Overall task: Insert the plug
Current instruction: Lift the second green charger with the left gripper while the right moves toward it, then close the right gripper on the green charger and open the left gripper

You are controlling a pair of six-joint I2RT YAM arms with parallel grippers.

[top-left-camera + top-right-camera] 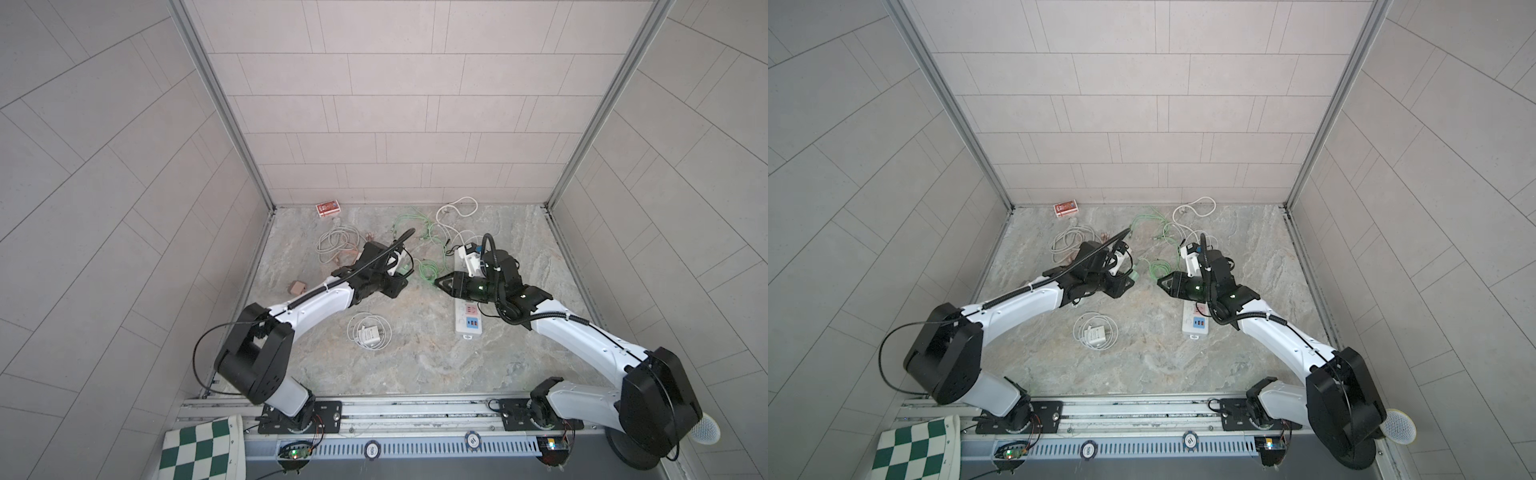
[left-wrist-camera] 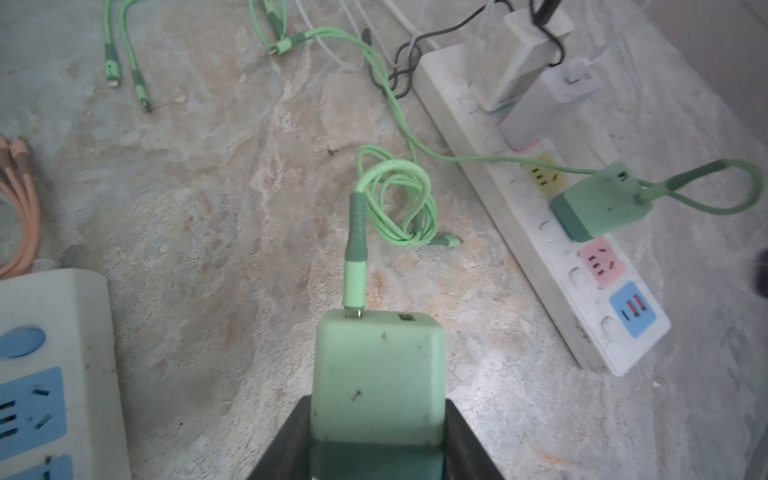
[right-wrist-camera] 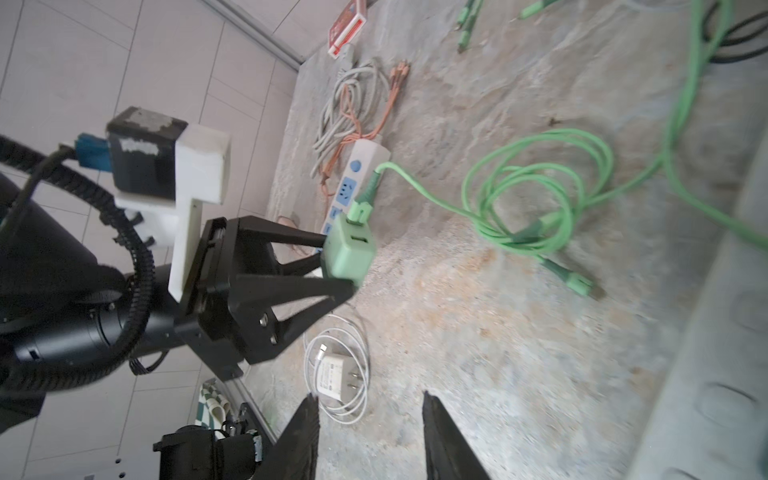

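Note:
My left gripper [image 2: 378,409] is shut on a pale green cube plug [image 2: 376,370] and holds it above the stone floor. A green cable [image 2: 355,241] runs from the plug's front face to a loose coil. The right wrist view shows the same plug [image 3: 349,249] pinched between the left fingers. In both top views the plug [image 1: 405,272] [image 1: 1133,275] hangs between the arms. My right gripper [image 3: 370,397] [image 1: 436,282] is open and empty, pointing at the plug. A white power strip [image 2: 582,266] [image 1: 469,320] lies under the right arm with free coloured sockets.
Two white chargers and another green charger [image 2: 598,203] sit in the white strip. A second strip with blue sockets [image 2: 41,374] [image 3: 353,183] lies by the left arm. A white charger in coiled cable [image 1: 370,332], a grey cable coil [image 1: 334,245] and a red box [image 1: 328,208] lie around.

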